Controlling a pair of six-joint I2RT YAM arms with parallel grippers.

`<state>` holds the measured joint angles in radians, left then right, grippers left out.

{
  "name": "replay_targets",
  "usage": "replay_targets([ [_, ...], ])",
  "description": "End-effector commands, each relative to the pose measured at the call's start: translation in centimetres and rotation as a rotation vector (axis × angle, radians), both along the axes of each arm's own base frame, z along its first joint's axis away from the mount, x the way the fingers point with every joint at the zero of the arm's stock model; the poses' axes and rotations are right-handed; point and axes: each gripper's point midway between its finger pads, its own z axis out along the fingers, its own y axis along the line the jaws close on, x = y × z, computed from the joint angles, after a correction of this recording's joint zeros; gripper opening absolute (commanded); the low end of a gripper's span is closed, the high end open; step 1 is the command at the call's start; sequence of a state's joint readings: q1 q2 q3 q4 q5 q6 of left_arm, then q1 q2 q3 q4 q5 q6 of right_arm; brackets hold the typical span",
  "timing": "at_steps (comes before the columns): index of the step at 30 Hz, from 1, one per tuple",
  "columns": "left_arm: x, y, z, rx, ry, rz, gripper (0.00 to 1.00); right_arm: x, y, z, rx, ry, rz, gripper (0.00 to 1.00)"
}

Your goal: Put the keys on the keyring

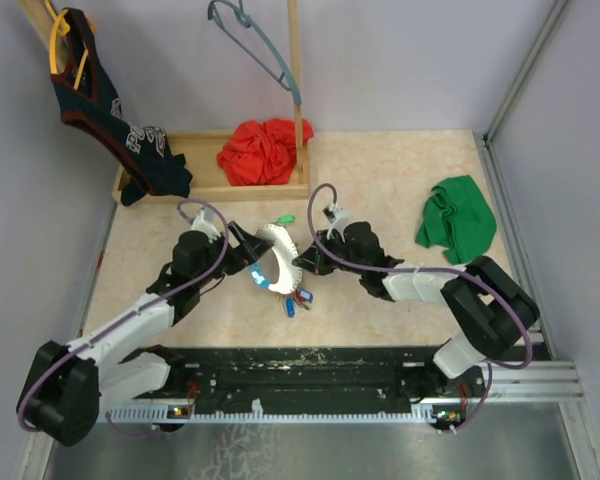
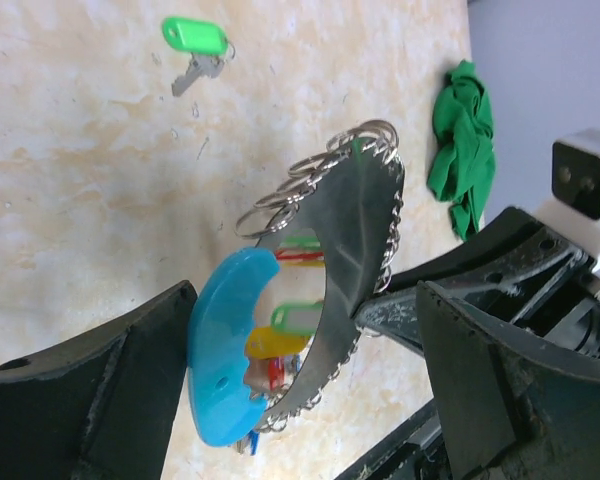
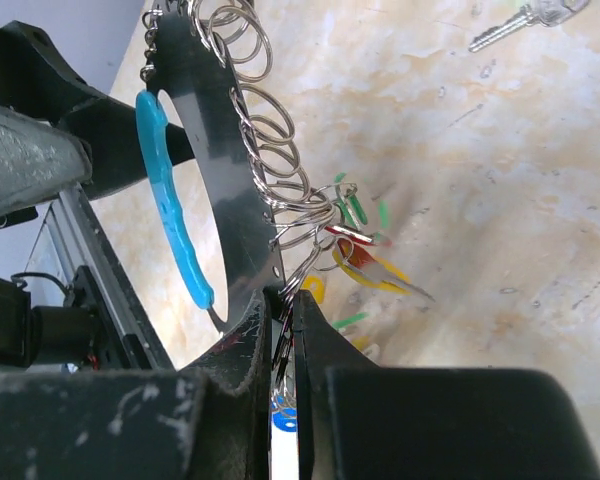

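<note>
Closest in the right wrist view, the right gripper (image 3: pixel 285 312) has its two dark fingers pressed together on the grey edge of the keyring (image 3: pixel 225 170), down among the small split rings (image 3: pixel 265 110) that line its outer rim. That hoop stands tilted on edge at the middle of the table (image 1: pixel 380 180), between the two arms, its one light-blue section (image 3: pixel 170 200) turned toward the left arm. Several keys (image 3: pixel 365 255) with green, red, yellow and blue tags hang bunched from rings at its lower end, too tangled to count; the rings higher up are bare. Jaws of the left gripper (image 2: pixel 305 330) stand spread wide, one finger on each side of the hoop, the blue section just beside one finger (image 2: pixel 130 400); whether either finger presses on it cannot be told. One loose key (image 2: pixel 195 70) with a green tag (image 2: pixel 193 35) lies flat on the table beyond the hoop, apart from it. Farther back sits one wooden tray (image 1: pixel 210 192) holding one crumpled red cloth (image 1: pixel 263 150), with one dark garment (image 1: pixel 110 115) hanging down over its left end. One grey-blue hanger (image 1: pixel 292 82) hangs by a wooden post (image 1: pixel 295 40) at the tray's right end, and one green cloth (image 1: pixel 458 222) lies on the table to the right.
</note>
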<state>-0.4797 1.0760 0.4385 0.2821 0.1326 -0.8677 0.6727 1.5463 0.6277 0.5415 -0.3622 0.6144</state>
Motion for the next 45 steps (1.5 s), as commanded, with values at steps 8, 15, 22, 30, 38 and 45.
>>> replay_targets([
  [8,-0.7,4.2,1.3,0.083,-0.032,0.174,0.95,2.3,-1.5,3.0,0.065,-0.111,-0.26,0.0],
  [15,-1.5,0.3,3.0,-0.118,-0.042,0.032,0.9,1.9,-1.2,3.5,0.12,-0.12,-0.266,0.0],
  [22,-0.1,-4.0,4.9,-0.227,-0.064,-0.049,0.9,1.5,-1.2,3.6,0.134,-0.134,-0.288,0.0],
  [30,2.7,-6.1,2.5,-0.237,-0.002,-0.01,0.92,1.1,-0.9,3.6,0.128,-0.162,-0.292,0.0],
  [38,4.3,-7.3,-0.1,-0.144,0.042,0.023,0.92,0.9,-0.7,3.1,0.041,-0.235,-0.307,0.0],
  [45,5.1,-8.0,-1.3,-0.089,0.054,0.025,0.85,0.6,-0.2,3.1,-0.011,-0.292,-0.311,0.0],
])
